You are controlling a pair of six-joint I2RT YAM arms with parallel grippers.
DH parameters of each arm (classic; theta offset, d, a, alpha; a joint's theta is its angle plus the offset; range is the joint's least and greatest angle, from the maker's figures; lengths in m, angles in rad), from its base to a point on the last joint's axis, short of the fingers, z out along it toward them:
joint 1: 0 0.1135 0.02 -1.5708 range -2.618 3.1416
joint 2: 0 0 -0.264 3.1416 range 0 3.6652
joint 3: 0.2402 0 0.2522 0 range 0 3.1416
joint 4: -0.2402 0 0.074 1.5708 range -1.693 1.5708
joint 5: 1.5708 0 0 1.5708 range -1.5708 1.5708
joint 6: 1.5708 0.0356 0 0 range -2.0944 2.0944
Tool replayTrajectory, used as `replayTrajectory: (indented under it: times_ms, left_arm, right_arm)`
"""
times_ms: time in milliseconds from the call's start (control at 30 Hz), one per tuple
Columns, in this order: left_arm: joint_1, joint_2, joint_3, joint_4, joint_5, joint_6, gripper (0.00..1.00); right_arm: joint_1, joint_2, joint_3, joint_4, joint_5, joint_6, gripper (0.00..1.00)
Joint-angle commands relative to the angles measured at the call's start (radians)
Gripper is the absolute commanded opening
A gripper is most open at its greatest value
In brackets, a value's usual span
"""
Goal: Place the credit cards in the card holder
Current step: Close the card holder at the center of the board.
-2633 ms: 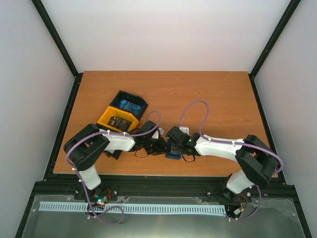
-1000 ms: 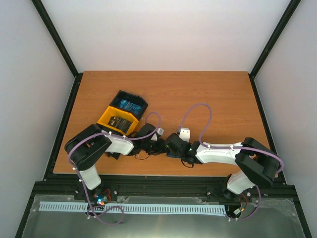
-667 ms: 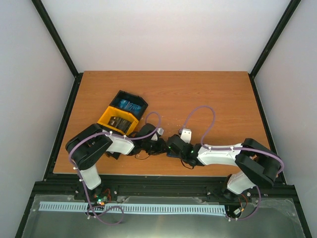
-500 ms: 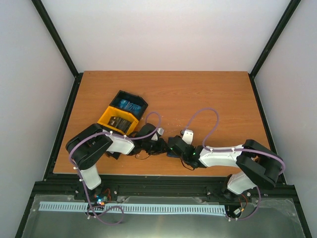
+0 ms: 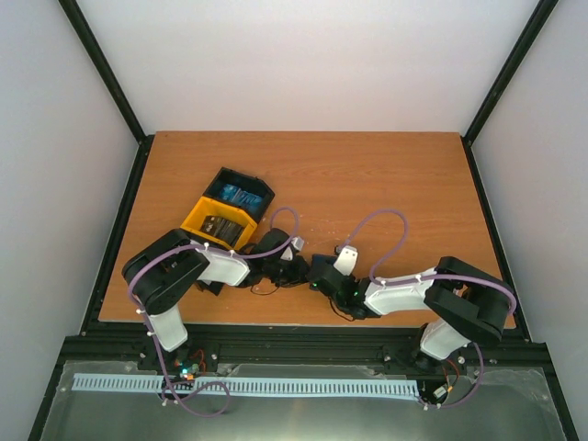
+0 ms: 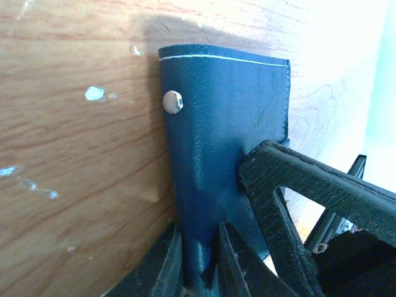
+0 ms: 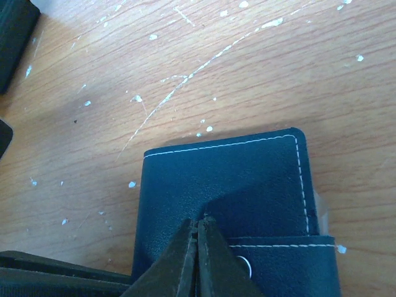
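Small dark blue folding leather card holder (image 7: 216,185) lies on wood table (image 7: 247,74) between both arms. Left gripper (image 6: 201,272) pinches its edge, nearly closed. Right gripper (image 7: 197,238) closed tight, holds nothing, tips press cover. Best: press firm, lift flap slow, no sliding.

An orange-brown wood-grain bench (image 5: 386,175) fills the middle. Under the right claw (image 7: 197,224) its surface is flecked with white specks, and thin pale scratches (image 7: 185,80) run away ahead of that claw. Ahead of the left claw (image 6: 199,263) the same grain carries a few white flecks, and to its right strong light washes the wood out pale. Plain white walls (image 5: 303,64) stand far beyond both claws and on either side, edged by black metal frame posts (image 5: 101,69). Behind the claws, past the bench's near edge, a black rail (image 5: 303,342) crosses. Beyond it lies a grey metal sheet (image 5: 303,418) carrying a white slotted strip (image 5: 276,386).
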Motion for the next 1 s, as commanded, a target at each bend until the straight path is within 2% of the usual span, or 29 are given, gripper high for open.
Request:
replayTrajectory:
  times_ms: [0, 133, 167, 300, 433, 533, 667, 800, 967]
  left_arm:
    - [-0.017, 0.055, 0.015, -0.076, -0.074, 0.003, 0.16]
    - [-0.017, 0.049, 0.01, -0.077, -0.075, 0.004, 0.16]
    - [-0.017, 0.047, 0.011, -0.08, -0.077, 0.007, 0.17]
    - [-0.017, 0.03, 0.011, -0.099, -0.089, 0.016, 0.2]
    - [-0.017, 0.018, 0.021, -0.122, -0.103, 0.027, 0.23]
    - [-0.017, 0.017, 0.024, -0.125, -0.105, 0.03, 0.23]
    - [-0.017, 0.019, 0.022, -0.125, -0.102, 0.031, 0.23]
    - [-0.017, 0.023, 0.024, -0.126, -0.101, 0.031, 0.23]
    - [-0.017, 0.024, 0.021, -0.125, -0.101, 0.031, 0.2]
  right_arm:
    - [0.05, 0.061, -0.07, -0.137, -0.164, 0.069, 0.03]
    - [0.05, -0.03, -0.017, -0.221, -0.116, 0.003, 0.04]
    - [0.05, -0.062, 0.006, -0.269, -0.099, -0.018, 0.07]
    - [0.044, -0.175, 0.11, -0.419, -0.034, -0.097, 0.31]
    - [0.034, -0.251, 0.165, -0.529, -0.006, -0.143, 0.38]
    - [0.02, -0.28, 0.175, -0.602, -0.004, -0.142, 0.37]
    - [-0.004, -0.276, 0.161, -0.629, -0.037, -0.165, 0.26]
    - [-0.041, -0.229, 0.168, -0.596, -0.088, -0.222, 0.16]
    - [-0.077, -0.151, 0.179, -0.537, -0.125, -0.269, 0.09]
